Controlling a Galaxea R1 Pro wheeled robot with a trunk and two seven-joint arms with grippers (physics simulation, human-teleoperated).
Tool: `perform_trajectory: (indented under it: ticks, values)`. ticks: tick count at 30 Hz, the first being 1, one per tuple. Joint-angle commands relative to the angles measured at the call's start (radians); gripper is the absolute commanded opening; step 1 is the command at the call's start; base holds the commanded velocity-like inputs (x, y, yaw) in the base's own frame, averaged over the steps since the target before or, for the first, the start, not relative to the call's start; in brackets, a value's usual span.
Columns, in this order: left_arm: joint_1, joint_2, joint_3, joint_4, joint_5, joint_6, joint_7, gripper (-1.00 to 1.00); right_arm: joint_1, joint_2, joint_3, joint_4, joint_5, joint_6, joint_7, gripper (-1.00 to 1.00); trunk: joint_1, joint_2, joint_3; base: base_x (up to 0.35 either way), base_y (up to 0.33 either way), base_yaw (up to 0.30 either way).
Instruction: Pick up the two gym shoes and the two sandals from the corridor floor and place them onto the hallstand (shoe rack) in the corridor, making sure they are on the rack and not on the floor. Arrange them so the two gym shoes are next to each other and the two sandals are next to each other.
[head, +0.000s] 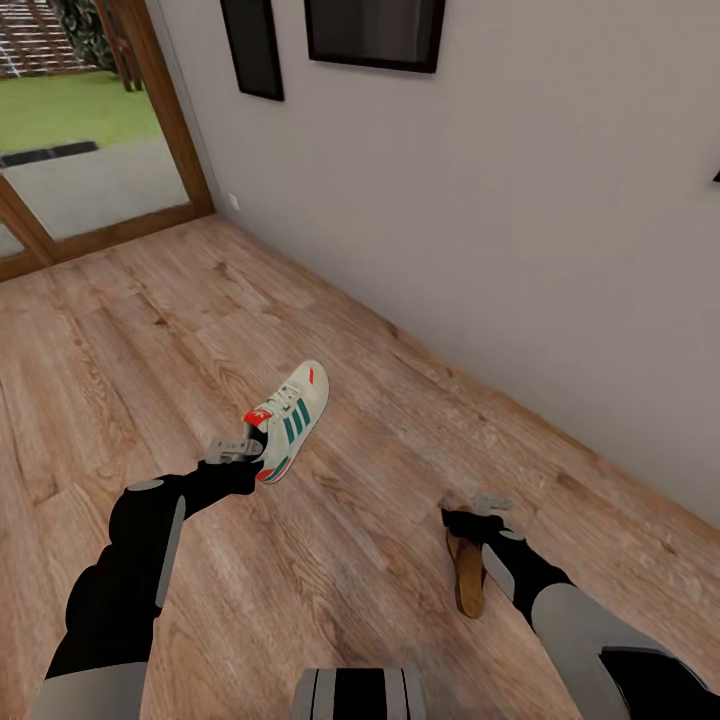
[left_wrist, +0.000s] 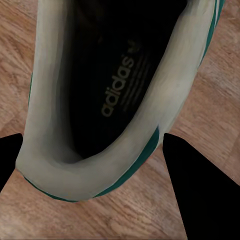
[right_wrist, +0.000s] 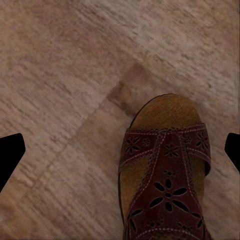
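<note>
One gym shoe (head: 288, 418) is held above the corridor floor (head: 150, 330), left gripper (head: 243, 447) closed on its heel. Near it, a sandal (head: 468, 575) lies beneath the right gripper (head: 480, 510), fingers apart.

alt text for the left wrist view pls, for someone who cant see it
Close-up looking down into the heel opening of a cream-white gym shoe with green trim, its dark insole printed with "adidas". It is held above the wood-plank floor, and the left pincer's two black fingertips flank the heel, one on each side.
</note>
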Motion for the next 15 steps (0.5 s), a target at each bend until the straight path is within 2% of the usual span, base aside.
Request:
perform_trajectory:
  ticks: [1,5,11,15]
  values:
    - [0.0,0.0,0.0,0.0,0.001,0.0,-0.001,-1.0,0.0,-0.001,0.0,0.009,-0.003,-0.013,0.0,1.0,0.0,0.0,-0.001,0.0,0.0,0.0]
    - [0.0,0.0,0.0,0.0,0.001,0.0,-0.001,-1.0,0.0,-0.001,0.0,0.021,-0.008,-0.032,-0.001,1.0,0.0,0.0,-0.002,-0.059,0.0,0.0]
    - [0.0,0.0,-0.001,0.0,0.001,0.0,0.0,-1.0,0.0,-0.001,0.0,0.023,-0.009,-0.035,-0.001,1.0,0.0,0.0,-0.003,-0.265,0.0,0.0]
    - [0.0,0.0,-0.001,0.0,0.0,0.0,0.0,-1.0,0.0,-0.001,0.0,0.023,-0.009,-0.036,-0.001,1.0,0.0,0.0,-0.003,-0.12,0.0,0.0]
